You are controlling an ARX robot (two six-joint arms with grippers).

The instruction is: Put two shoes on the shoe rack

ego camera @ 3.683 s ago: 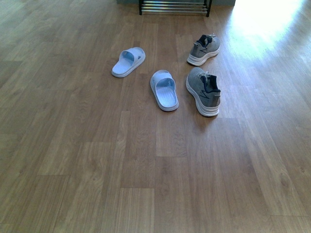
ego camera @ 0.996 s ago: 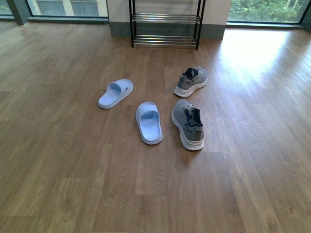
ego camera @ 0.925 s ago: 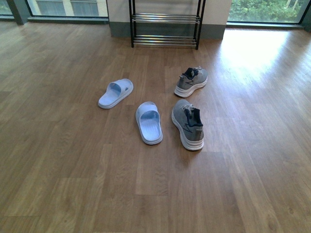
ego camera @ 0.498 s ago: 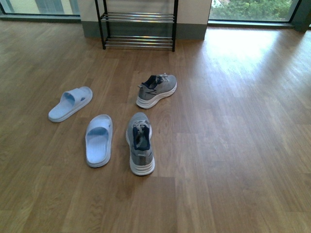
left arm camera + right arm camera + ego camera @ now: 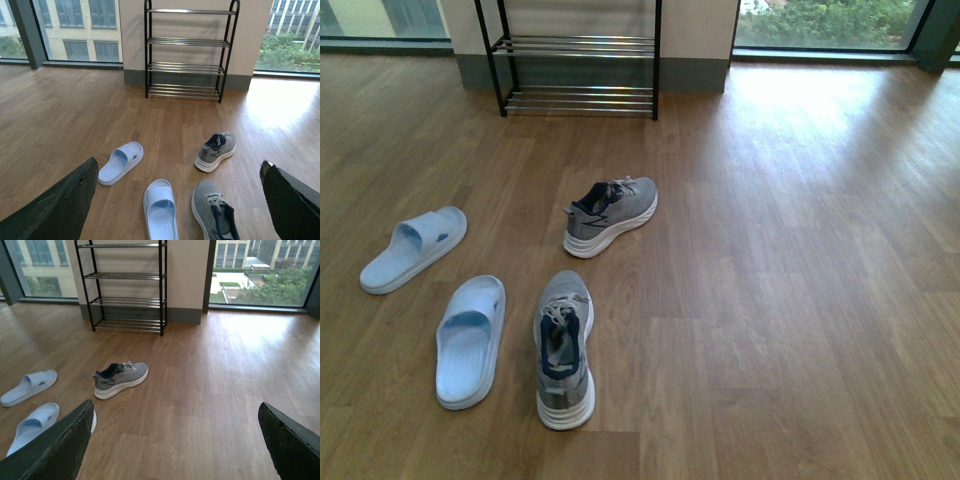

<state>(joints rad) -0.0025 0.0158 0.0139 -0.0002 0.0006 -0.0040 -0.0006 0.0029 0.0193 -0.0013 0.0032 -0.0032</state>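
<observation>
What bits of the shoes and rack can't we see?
Front view: shoe rack, top shelves cut off by the top edge.
Left wrist view: near sneaker, heel cut off by the bottom edge.
Right wrist view: near slide, partly behind a dark gripper finger.

Near sneaker (image 5: 563,348) beside slide (image 5: 470,340); rack (image 5: 578,70) beyond.

near sneaker (image 5: 564,350): grey knit, white sole, dark navy collar
far sneaker (image 5: 610,213): grey, white sole, dark collar
near slide (image 5: 470,340): pale blue
far slide (image 5: 412,248): pale blue
shoe rack (image 5: 578,45): black frame, chrome bars
floor (image 5: 800,300): brown wood-grain planks
</observation>
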